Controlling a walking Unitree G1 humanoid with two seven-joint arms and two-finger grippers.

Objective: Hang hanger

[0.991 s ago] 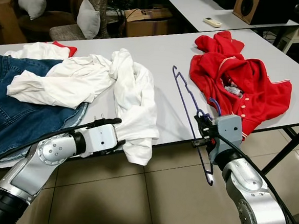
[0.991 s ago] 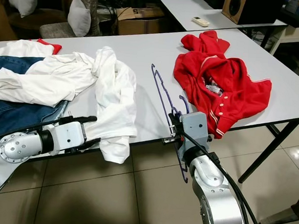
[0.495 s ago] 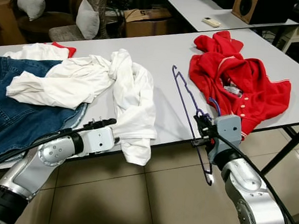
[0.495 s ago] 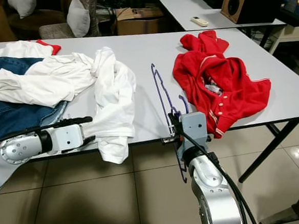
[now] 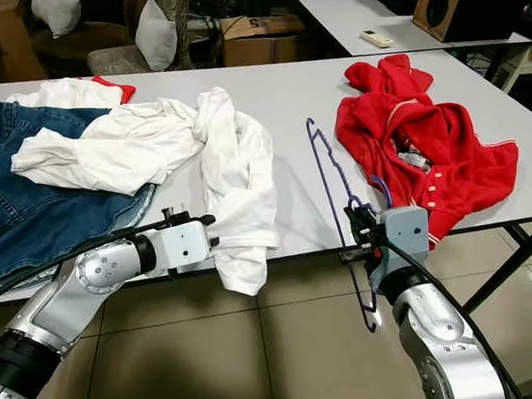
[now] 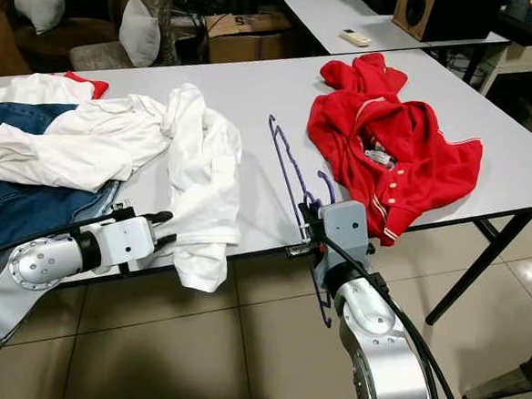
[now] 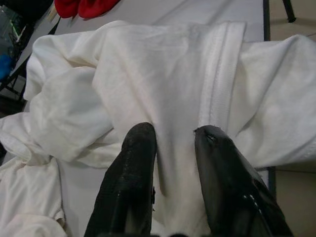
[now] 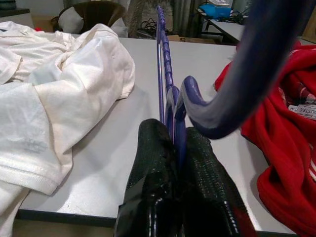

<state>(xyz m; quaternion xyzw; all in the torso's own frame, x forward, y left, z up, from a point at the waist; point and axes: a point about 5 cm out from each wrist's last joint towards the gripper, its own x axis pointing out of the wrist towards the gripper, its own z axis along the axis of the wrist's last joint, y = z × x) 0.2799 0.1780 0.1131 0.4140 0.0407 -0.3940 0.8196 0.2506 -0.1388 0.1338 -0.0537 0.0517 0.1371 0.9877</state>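
The thin purple plastic clothes hanger (image 5: 336, 182) stands on edge at the near edge of the long grey table (image 5: 291, 96), pinched between the two black fingers of the right gripper (image 8: 174, 148), which are closed tightly against its neck just below the hook. One end of the hanger reaches up over the tabletop, and the other hangs down past the table edge toward the tiled floor (image 5: 265, 346). Its curved hook points toward the crumpled red buttoned jacket (image 5: 425, 138) lying just beside it. The left gripper (image 7: 173, 148) sits at the table's front edge with its fingers apart, a fold of the rumpled white shirt (image 5: 240, 175) lying between them. Blue denim jeans (image 5: 28, 201) lie under the shirt at the table's left end.
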